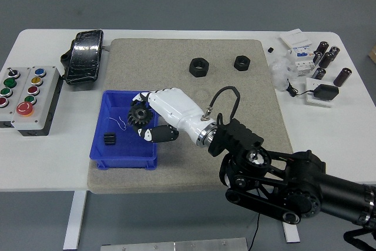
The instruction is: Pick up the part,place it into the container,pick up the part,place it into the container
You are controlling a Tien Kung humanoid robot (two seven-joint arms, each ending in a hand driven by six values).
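I saw the black gear (140,116) pinched in my right hand (157,116), held over the right side of the blue container (100,143), its teeth facing toward nine o'clock. The white fingers (160,134) were curled narrowly around it, the upper ones over its top at twelve o'clock and the lower ones tucked beneath at six, so the gear looked clamped between them rather than resting on anything; I could not tell whether it touched the bin's wall. Inside the container, at about seven o'clock from the gear, a small black part (108,139) lay on the floor, with a thin white wire loop (118,123) just beside the gear at nine o'clock. The black arm (282,180) ran off from the hand toward five o'clock, across the grey mat (176,63). At one o'clock from the gear, well apart, two black hex nuts sat on the mat, the larger nut (198,67) to the left of the smaller nut (241,62). Far off at nine o'clock stood the button box (28,96), with a black pedal (84,57) at eleven o'clock on the white table (35,168).
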